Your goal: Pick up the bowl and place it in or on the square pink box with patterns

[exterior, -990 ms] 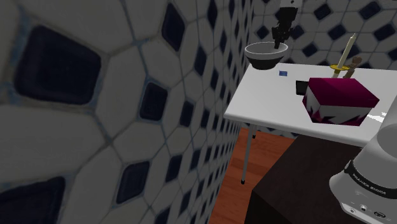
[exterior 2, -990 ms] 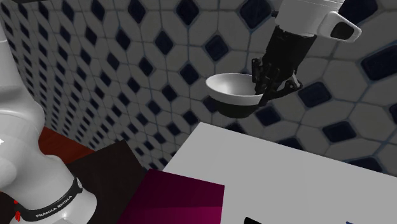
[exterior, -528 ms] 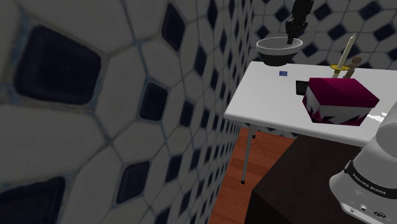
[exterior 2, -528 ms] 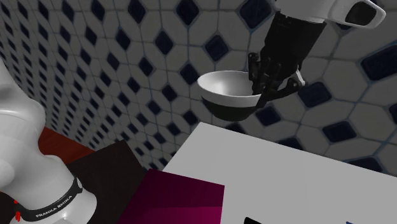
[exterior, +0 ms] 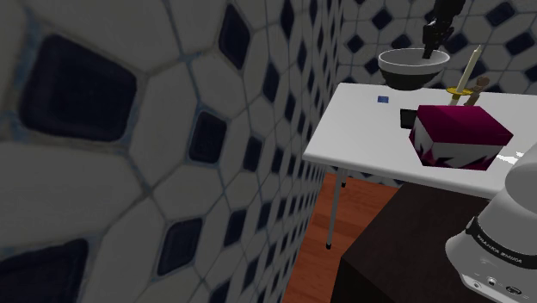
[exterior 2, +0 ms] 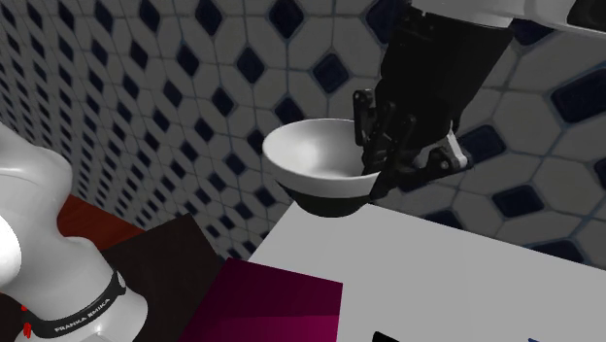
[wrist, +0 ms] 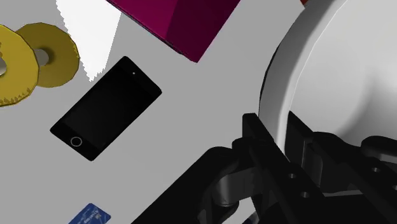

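Since a second ago the black two-finger claw (exterior 2: 388, 153) has carried the round bowl, white inside and black outside (exterior 2: 320, 165), sideways through the air toward the shoulder view's right, nearer the box than it was. Closest to the claw is the bowl itself. The jaws are clenched on its rim, one finger inside the white hollow and one against the dark outer wall, so the bowl juts out to one side of the claw, clear of the white tabletop (exterior: 361, 129) beneath. It looks stiff and smooth, probably glazed, so likely slippery and breakable. Pinched at one edge, its weight hangs off-centre and it could swivel or slide in the grip, so I judge the rim hold sound only with firm pressure and gentle motion. Its wall is thin, its rim even, its base small and dark. Below the claw on the table lie a flat black phone (wrist: 105, 108) and a small blue card (wrist: 89, 215), with a yellow ringed piece (wrist: 38, 57) a little further out. Beyond the phone from the claw stands the square deep-pink box with a jagged white pattern on its side (exterior: 456, 133), its top flat as far as can be seen. Behind the claw rises the wall of white tiles with dark blue diamonds (exterior 2: 146, 87).
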